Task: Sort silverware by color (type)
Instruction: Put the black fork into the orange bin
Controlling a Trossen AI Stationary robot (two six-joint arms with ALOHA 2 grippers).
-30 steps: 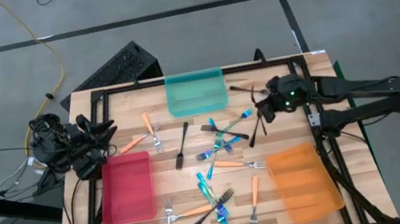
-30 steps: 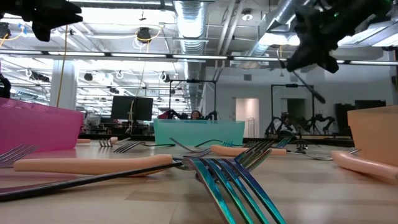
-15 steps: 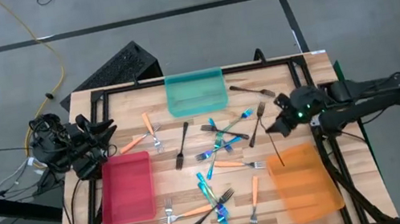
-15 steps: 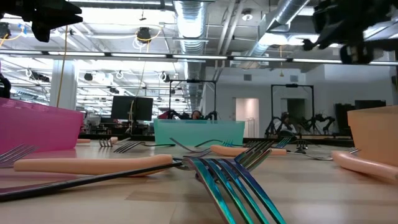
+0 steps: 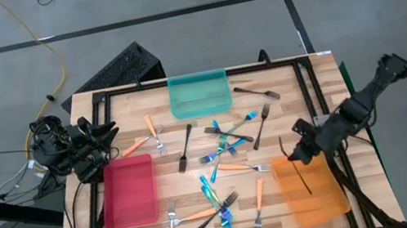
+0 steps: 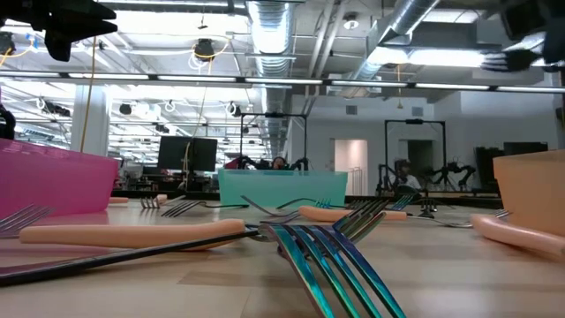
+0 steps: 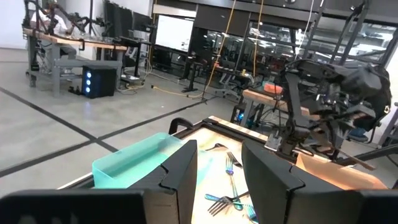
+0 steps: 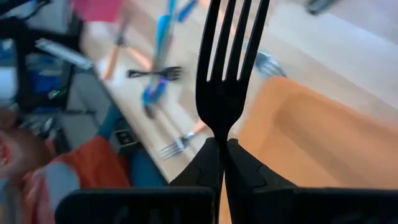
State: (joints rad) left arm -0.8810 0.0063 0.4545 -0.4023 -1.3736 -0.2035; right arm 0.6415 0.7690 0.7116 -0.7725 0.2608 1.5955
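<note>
Right gripper clamped on dark fork, over orange tray's far edge. Trays look empty; remaining forks lie unsorted on surface beside it.

**What I am made of**

Both my arms are dark, close to black, built of rounded joint housings linked by slim straight segments. My left arm is a knot of black casings with loose black cables trailing off it, plus a few pale wires. My right arm shows bulbous dark joints along a thin link. My left fingers are flat, matte black angular plates; my right fingers are black and taper to narrow tips.
</note>
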